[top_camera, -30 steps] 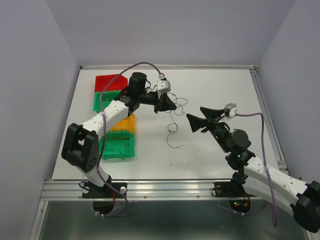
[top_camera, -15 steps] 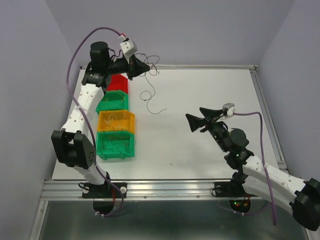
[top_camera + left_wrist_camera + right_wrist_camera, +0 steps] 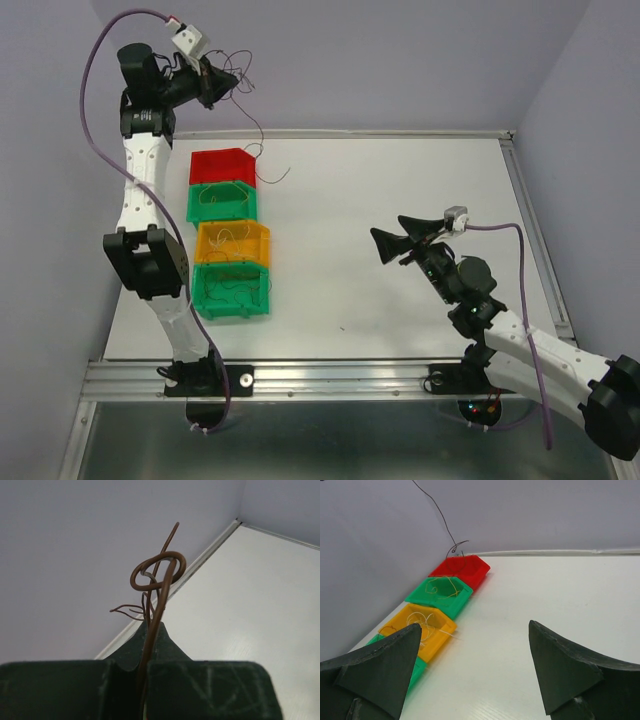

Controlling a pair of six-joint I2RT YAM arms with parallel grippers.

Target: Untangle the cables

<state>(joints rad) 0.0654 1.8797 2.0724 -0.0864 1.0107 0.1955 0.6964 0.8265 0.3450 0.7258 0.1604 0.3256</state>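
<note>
Swung up from the middle of the table within the past second, my left arm now stands nearly straight above the far-left corner, its left hand lifted high against the back wall. That hand is clamped tight on the cables. A small tangle of hair-thin wires sprouts from its fingertips. The left wrist view shows a brownish strand looped into a knot just past the closed jaws, with a whitish-grey thread caught inside the loop. One long strand trails down from the bunch toward the far-left corner. Its curled end hangs by the far rim of the red bin; whether it touches the bin I cannot tell.

The right arm has not budged. Its right hand hovers over the right half of the table, jaws spread wide, holding nothing, pointed toward the left edge.

Four bins line that left edge, touching end to end: the red bin farthest, then a green bin, an orange bin and a second green bin nearest the arm bases. From the right wrist I see yellow strands curled in the first green bin and pale strands in the orange bin. Thin wires also lie in the second green bin.
</note>
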